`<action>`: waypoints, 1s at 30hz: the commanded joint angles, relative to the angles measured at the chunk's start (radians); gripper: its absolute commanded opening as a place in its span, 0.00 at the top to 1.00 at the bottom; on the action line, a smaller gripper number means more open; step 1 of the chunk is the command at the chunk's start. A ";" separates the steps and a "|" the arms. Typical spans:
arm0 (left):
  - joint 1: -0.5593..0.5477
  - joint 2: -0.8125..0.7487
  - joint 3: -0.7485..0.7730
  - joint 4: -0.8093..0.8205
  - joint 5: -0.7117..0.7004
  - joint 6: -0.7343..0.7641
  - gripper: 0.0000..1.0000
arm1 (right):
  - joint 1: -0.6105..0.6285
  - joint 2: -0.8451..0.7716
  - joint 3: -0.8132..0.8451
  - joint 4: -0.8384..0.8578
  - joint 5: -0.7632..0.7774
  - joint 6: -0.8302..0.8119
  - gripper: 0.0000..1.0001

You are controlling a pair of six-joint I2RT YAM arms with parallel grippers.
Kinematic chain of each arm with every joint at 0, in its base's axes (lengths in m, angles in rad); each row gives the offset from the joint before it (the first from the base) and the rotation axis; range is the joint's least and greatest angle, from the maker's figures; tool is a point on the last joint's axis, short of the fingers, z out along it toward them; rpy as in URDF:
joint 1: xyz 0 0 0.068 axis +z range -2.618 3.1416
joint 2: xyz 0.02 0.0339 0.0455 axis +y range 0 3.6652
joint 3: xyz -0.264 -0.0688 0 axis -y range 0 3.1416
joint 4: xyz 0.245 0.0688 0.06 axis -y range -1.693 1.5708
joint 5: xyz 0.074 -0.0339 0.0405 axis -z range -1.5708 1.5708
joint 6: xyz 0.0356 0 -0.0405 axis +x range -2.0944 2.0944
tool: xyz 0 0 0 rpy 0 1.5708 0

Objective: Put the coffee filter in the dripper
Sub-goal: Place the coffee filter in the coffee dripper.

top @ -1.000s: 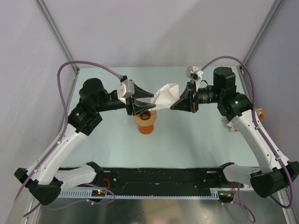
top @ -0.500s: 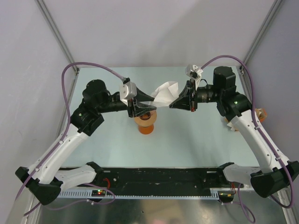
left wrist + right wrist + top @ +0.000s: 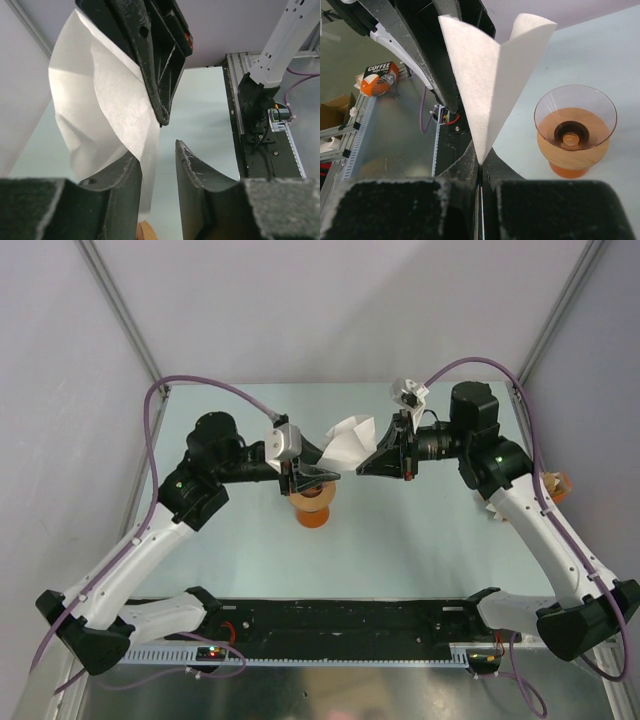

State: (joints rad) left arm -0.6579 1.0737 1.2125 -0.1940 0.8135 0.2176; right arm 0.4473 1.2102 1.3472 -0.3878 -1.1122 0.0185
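White paper cone, coffee filter (image 3: 490, 75), pinched at pointed tip by right gripper (image 3: 480, 164), jaws closed tight on paper. Open mouth of filter points to top of right wrist frame. Left gripper (image 3: 156, 152): jaws narrow but parted, filter's loose edge hanging in gap, lying against one finger (image 3: 120, 185), other finger clear of paper. Top view: filter in air at upper centre, between both grippers. Dripper (image 3: 313, 502) upright on table (image 3: 420, 540), centre-left, just below left gripper, apart from filter.
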 commanded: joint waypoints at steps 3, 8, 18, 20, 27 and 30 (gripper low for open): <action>-0.027 0.010 0.022 0.017 0.034 0.056 0.73 | 0.007 0.007 0.035 0.061 -0.053 0.042 0.99; -0.022 0.017 0.048 0.016 -0.023 -0.030 0.99 | -0.004 0.001 0.071 -0.080 -0.009 -0.070 0.62; -0.009 0.027 0.070 0.000 -0.135 -0.249 1.00 | -0.002 -0.088 0.117 -0.309 0.491 -0.433 0.09; -0.009 0.046 0.092 -0.013 -0.138 -0.262 1.00 | 0.052 -0.075 0.144 -0.319 0.572 -0.491 0.08; -0.022 0.078 0.143 -0.033 -0.121 -0.257 1.00 | 0.195 0.003 0.228 -0.361 0.716 -0.595 0.10; -0.034 0.068 0.143 -0.034 -0.088 -0.225 1.00 | 0.204 0.026 0.235 -0.352 0.713 -0.603 0.20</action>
State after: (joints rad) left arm -0.6743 1.1584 1.3128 -0.2298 0.6926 -0.0261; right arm 0.6411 1.2083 1.5417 -0.7307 -0.4736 -0.5270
